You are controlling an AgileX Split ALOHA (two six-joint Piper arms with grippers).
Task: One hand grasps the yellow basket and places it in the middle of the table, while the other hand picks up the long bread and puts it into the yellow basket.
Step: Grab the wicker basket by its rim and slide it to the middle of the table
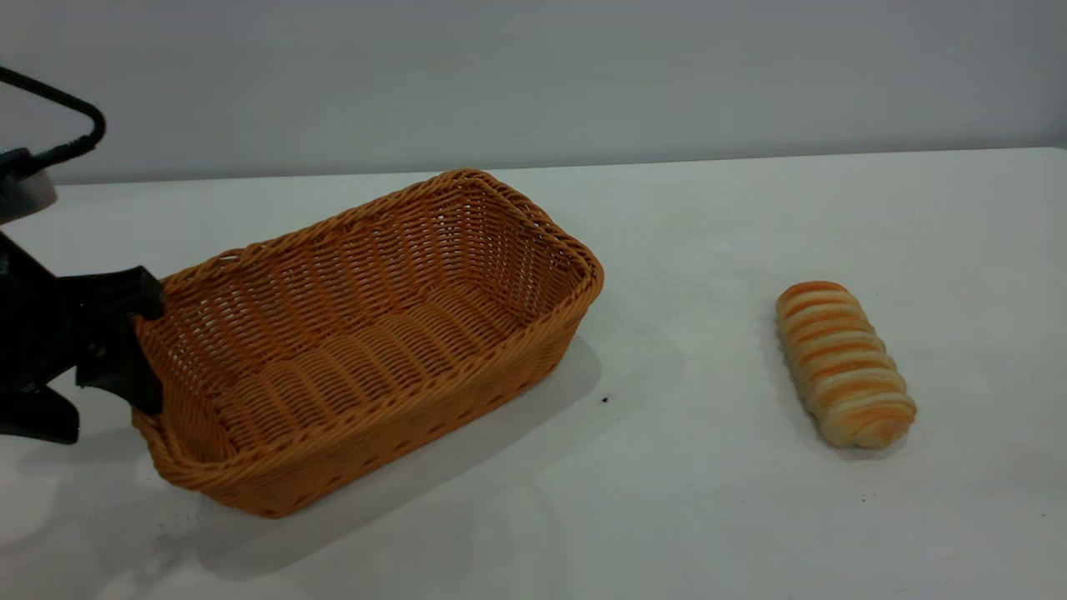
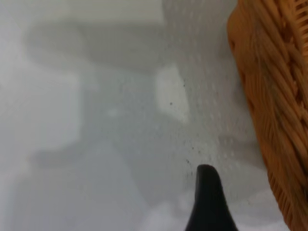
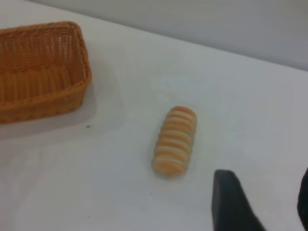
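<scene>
The yellow basket (image 1: 367, 333) stands on the white table (image 1: 683, 500), left of centre, and is empty. My left gripper (image 1: 148, 346) is at its left short end, with its fingers spread wide apart at the rim. In the left wrist view one black finger (image 2: 207, 197) stands outside the basket wall (image 2: 274, 96) with a strip of bare table between them; the other finger is out of view. The long bread (image 1: 842, 362) lies flat at the right, stripes up. My right gripper (image 3: 267, 197) hovers part open, high up and well away from the bread (image 3: 175, 140); it does not show in the exterior view.
A grey wall runs behind the table's far edge (image 1: 750, 157). Bare tabletop lies between the basket and the bread, with a small dark speck (image 1: 605, 400) on it. The basket (image 3: 41, 67) also shows in the right wrist view.
</scene>
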